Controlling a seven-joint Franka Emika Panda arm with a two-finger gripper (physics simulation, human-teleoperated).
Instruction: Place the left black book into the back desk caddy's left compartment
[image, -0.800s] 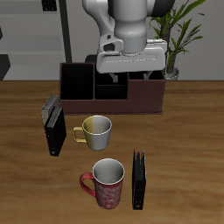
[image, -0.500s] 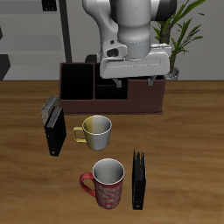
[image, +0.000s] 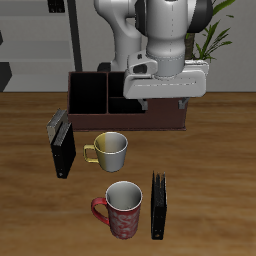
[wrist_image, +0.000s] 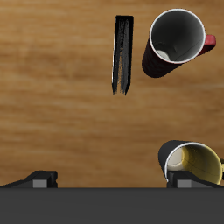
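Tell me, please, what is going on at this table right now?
The robot arm's open two-finger gripper hangs empty above the table, just in front of the long reddish-brown desk caddy. The thin black book it is meant to fetch stands untouched near the table's front edge, beside the red patterned mug.
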